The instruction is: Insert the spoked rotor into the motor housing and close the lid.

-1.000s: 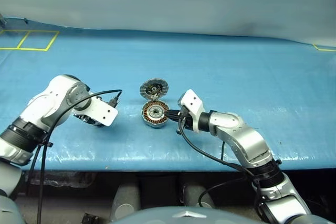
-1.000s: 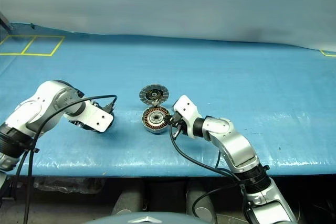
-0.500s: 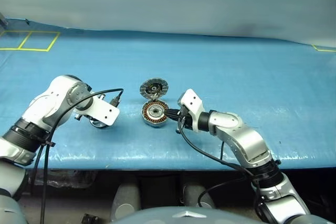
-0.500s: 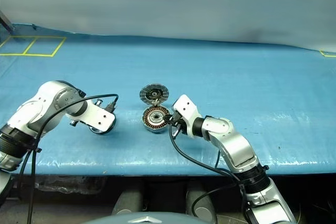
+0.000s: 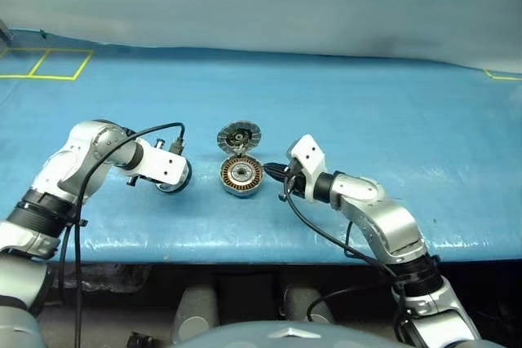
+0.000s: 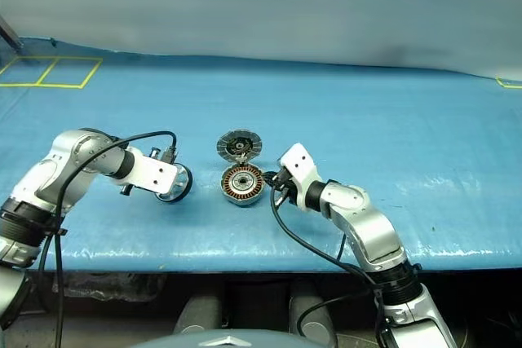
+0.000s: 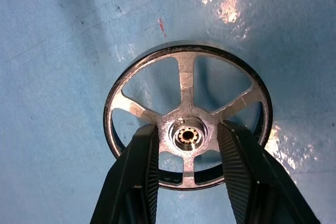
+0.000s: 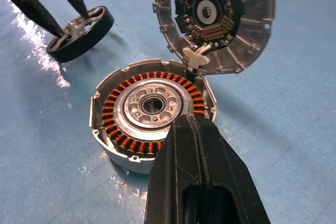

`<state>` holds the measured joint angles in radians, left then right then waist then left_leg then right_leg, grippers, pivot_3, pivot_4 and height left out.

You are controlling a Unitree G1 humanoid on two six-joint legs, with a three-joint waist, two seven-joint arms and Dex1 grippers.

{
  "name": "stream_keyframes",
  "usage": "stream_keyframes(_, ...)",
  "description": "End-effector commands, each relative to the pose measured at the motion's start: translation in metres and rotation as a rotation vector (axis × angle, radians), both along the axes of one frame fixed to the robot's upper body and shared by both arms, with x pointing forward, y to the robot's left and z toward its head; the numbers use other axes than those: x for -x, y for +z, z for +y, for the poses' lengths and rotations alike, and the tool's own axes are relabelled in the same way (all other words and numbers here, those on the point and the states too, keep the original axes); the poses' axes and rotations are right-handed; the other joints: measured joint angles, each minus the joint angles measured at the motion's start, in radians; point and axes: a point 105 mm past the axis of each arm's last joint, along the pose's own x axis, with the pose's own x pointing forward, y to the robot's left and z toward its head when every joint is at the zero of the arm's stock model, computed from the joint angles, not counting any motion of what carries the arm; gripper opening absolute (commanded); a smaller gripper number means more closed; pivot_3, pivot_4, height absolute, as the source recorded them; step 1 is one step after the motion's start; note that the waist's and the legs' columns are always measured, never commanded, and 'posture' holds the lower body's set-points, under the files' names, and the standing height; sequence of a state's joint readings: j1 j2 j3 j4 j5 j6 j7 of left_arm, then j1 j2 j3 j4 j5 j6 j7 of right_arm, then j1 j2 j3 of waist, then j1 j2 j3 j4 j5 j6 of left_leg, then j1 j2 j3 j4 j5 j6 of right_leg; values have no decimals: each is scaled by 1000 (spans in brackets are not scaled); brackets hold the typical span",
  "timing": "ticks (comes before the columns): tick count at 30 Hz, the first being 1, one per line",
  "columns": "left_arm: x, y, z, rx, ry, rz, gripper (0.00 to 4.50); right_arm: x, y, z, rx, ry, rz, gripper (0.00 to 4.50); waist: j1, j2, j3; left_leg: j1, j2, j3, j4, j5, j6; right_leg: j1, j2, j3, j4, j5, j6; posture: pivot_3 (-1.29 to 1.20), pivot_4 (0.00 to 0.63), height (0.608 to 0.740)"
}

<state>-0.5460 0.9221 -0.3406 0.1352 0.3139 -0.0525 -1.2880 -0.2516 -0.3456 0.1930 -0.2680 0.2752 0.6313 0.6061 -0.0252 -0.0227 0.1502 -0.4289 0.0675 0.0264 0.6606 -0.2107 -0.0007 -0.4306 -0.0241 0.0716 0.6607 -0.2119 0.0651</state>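
The spoked rotor [image 7: 181,77] is a dark-rimmed wheel with silver spokes and a small hub. It is held just off the blue table left of the motor housing and looks tilted in the right wrist view. My left gripper [image 7: 187,126] points down onto it, its fingers [image 7: 144,150] shut on either side of the hub. The motor housing [image 5: 241,175] shows a copper winding ring around a silver hub. Its lid [image 5: 237,136] stands open on the hinge behind it. My right gripper [image 8: 188,121] is shut, with its tip at the housing's right rim and nothing held.
The blue table cover [image 5: 367,120] stretches wide around the parts. Yellow tape squares [image 5: 45,63] mark the far left corner. The table's front edge [image 5: 245,246] runs close below both arms. Black cables [image 5: 155,132] loop off each wrist.
My left gripper has turned steeper, closed on the rotor's hub and swung right with it; the rotor now shows beside the wrist. My right gripper stays at the housing.
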Motion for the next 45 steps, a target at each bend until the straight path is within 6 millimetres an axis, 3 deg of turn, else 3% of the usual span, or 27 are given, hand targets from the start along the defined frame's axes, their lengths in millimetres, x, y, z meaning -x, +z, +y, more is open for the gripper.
stream_keyframes(1, -2, 12, -8, 156, 15, -21, 1743, -3, 12, -3, -84, 1, -63, 0, 0, 0, 0, 0, 0, 0, 0, 0, 0, 0, 0, 0, 0, 0, 0, 0, 150, 740)
stream_keyframes(14, 10, 32, -31, 571, 0, 100, 1743, 12, -9, -14, -230, 107, -184, 0, -1, 0, 0, 0, 0, 0, 1, 0, 0, 1, 0, 0, 0, 0, 0, 0, 150, 740)
stream_keyframes(23, 10, 32, -48, 627, 6, 244, 1743, 23, -45, -15, -152, 116, -127, 0, -2, 0, 0, 1, 0, 0, 1, 0, 0, 1, 0, 0, 0, 0, 0, 0, 150, 740)
stream_keyframes(45, -15, 29, -87, 602, -83, 247, 1743, 32, -54, -13, -96, 144, -157, 0, -1, 0, 0, 1, -1, -1, 1, 0, 0, 1, 1, 1, 0, 0, 0, 0, 150, 740)
